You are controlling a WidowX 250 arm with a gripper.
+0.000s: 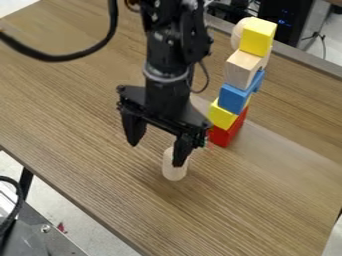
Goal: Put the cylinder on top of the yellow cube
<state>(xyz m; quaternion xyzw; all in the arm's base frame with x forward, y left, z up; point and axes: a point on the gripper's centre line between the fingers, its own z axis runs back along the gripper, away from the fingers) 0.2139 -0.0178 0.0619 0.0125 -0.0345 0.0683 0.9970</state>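
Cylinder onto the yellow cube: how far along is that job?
Done: the block stack stands, a yellow cube at its top. In hand: nothing; the pincer is open, close to the wooden cylinder on the table. Left: grip, lift and set it on that cube, likely the target.

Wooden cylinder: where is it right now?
In the camera view, the wooden cylinder is on the table just below centre, partly hidden by the gripper's image-right finger, lower left of the red block.
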